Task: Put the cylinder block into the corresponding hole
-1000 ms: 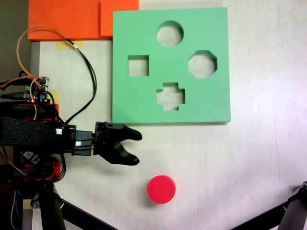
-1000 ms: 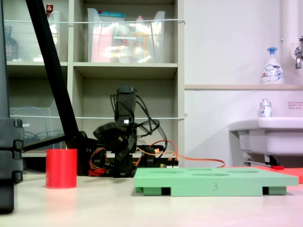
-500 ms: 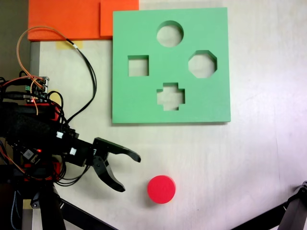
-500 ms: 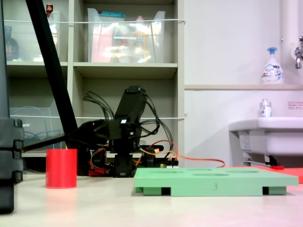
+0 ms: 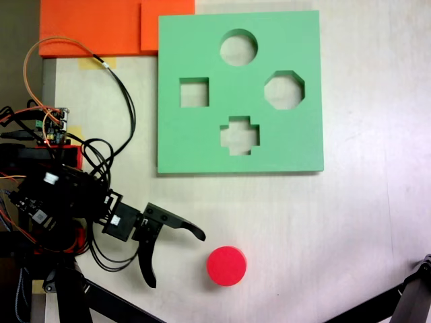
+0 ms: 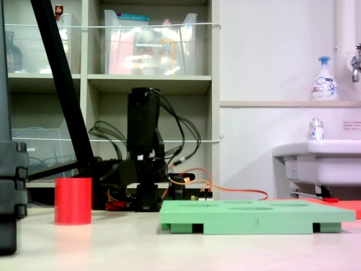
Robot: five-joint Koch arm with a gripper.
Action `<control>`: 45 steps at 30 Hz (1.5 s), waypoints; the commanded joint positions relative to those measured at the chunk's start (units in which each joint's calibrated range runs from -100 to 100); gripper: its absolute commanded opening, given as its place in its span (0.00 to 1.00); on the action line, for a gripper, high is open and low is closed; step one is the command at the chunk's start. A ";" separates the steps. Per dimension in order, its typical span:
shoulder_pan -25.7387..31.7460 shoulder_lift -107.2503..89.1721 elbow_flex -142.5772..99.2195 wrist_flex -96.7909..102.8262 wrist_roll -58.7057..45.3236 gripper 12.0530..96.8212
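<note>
The red cylinder block (image 5: 226,266) stands upright on the pale table, seen also from the side as the cylinder block (image 6: 73,201). My black gripper (image 5: 176,259) is open, its two fingers spread wide, just left of the block and apart from it. The green foam board (image 5: 202,145) lies at the top of the table, with its round hole (image 5: 238,47) near the far edge. From the side the board (image 6: 256,217) lies flat to the right of the arm (image 6: 142,147).
Orange foam sheets (image 5: 101,27) lie at the top left. The board also has square (image 5: 194,92), octagonal (image 5: 284,89) and cross-shaped (image 5: 240,135) holes. Black tripod legs (image 5: 411,296) cross the bottom corners. Cables (image 5: 114,87) loop by the arm's base.
The arm has swung its gripper down the picture and toward the red block. The fingers have spread wider. The block and the board have stayed put.
</note>
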 commanded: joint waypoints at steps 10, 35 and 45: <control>1.17 15.57 16.21 7.34 0.00 0.86; 2.25 33.86 33.35 7.34 0.24 0.36; 2.44 33.86 31.96 7.34 0.73 0.21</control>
